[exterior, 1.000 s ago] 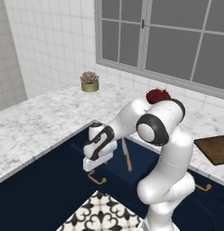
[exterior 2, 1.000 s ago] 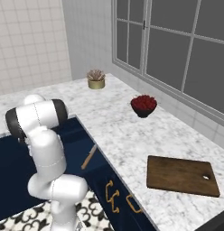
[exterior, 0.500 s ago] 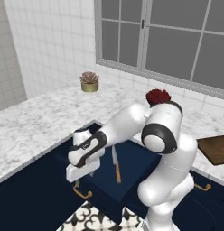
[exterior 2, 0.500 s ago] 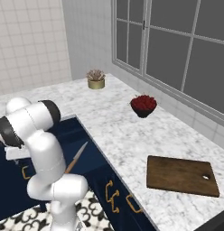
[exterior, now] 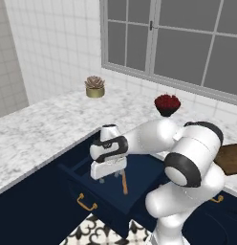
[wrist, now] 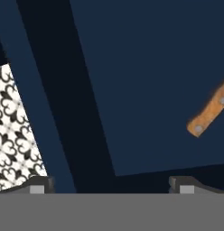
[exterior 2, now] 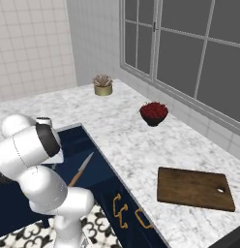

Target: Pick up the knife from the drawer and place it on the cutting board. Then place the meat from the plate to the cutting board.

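Observation:
The navy drawer [exterior: 139, 165] stands pulled out below the counter, its gold handle [exterior: 87, 203] on the front. Inside lies the knife [exterior: 123, 181] with a tan handle and silver blade; it shows too as the knife [exterior 2: 81, 169], and its handle end [wrist: 211, 113] sits right of my fingers. My gripper [exterior: 108, 174] hangs open just over the drawer's front part, left of the knife, holding nothing; in the hand view the gripper [wrist: 109, 185] has its tips far apart. The dark brown cutting board [exterior 2: 194, 188] lies on the counter to the right. Plate and meat are out of view.
A dark bowl of red berries [exterior 2: 153, 112] and a potted plant [exterior 2: 103, 85] stand on the marble counter [exterior 2: 131, 140] near the window. Navy cabinet doors with gold handles [exterior 2: 119, 210] are below the board. Patterned floor tile [wrist: 14, 131] lies beyond the drawer front.
The drawer slid further out while my gripper was at its handle. Since then the gripper has left the handle and moved back over the drawer, toward the knife.

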Motion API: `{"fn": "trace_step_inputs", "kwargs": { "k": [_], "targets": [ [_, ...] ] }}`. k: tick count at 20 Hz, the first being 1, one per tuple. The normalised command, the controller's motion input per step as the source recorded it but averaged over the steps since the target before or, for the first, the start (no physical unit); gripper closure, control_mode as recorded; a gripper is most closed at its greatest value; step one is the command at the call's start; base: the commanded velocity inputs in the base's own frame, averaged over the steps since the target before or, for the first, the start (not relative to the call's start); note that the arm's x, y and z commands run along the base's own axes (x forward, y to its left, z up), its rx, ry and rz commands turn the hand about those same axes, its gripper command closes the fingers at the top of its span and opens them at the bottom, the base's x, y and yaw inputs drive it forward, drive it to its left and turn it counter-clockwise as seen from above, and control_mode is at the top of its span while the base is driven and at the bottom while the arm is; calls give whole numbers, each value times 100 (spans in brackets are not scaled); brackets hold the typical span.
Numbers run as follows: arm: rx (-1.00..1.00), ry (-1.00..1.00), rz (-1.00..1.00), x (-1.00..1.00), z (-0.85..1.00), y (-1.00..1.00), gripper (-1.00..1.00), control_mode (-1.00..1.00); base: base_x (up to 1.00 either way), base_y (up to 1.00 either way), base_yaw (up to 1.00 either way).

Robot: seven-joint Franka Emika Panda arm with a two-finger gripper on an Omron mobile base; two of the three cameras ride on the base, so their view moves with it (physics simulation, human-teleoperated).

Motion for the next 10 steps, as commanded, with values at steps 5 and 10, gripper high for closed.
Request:
{"fn": "trace_step_inputs", "kwargs": {
  "k": [5,10],
  "targets": [
    [-2,0,-21,48,-5,-50,-100,-100,0,0,0],
    [-1,3,-15,37,-11,-43,-100,-100,0,0,0]
  ]
}}
